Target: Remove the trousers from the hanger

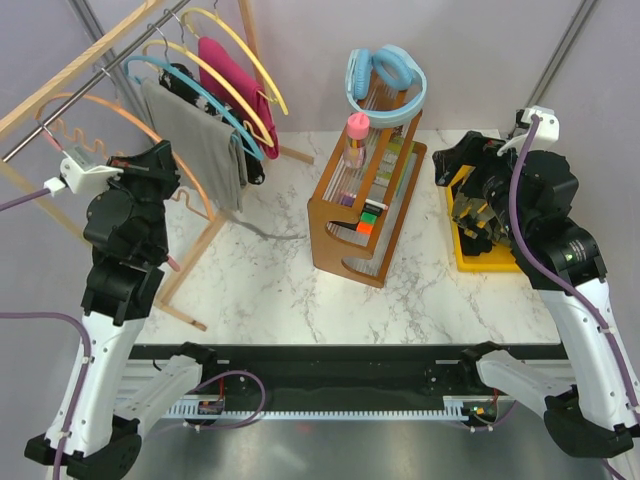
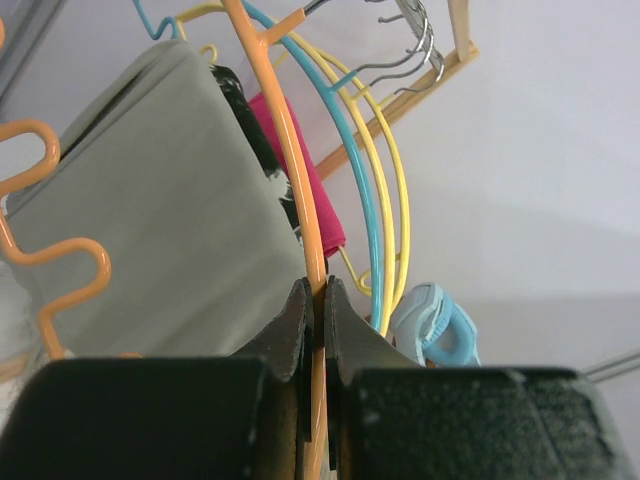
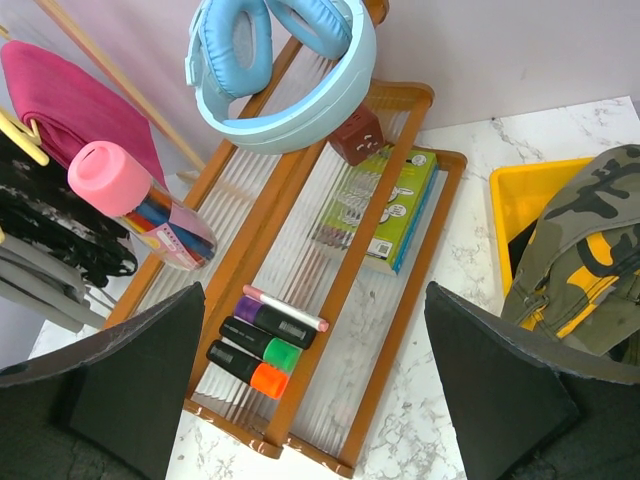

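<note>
Left gripper (image 2: pixel 315 300) is clamped on the orange hanger (image 2: pixel 314 262) wire, which looks bare. The black cloth hangs further in, squeezed between the grey garment (image 2: pixel 150 200) and the magenta one (image 1: pixel 225 70); can't tell which hanger carries it. My read: drop the orange wire; the trousers are already off it. It's tight there, with the blue hanger (image 2: pixel 376 235) close alongside. Open room is below, toward the table (image 1: pixel 270 290). Avoid the organiser (image 1: pixel 345 215) mid-table. Right gripper (image 3: pixel 315 385) gapes wide, holding nothing. Camo trousers (image 3: pixel 590 230) lie in the yellow tray (image 3: pixel 520 200).
</note>
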